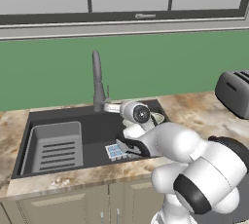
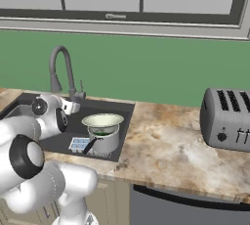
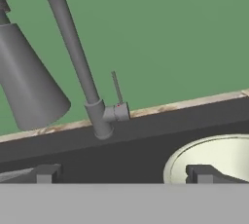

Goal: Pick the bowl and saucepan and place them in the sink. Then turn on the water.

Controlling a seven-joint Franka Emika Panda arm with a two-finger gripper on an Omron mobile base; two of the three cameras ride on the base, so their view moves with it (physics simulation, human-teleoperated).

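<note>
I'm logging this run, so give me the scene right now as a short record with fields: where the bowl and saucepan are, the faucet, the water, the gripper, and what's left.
bowl: resting on top of the saucepan, inside the sink
saucepan: in the sink's right part, dark handle toward the robot
sink: ribbed tray in its left part
faucet: no stream visible; thin lever upright
gripper: open, empty, facing the faucet base
toaster: on the counter, right of the sink
left to do: turn on the water
</note>
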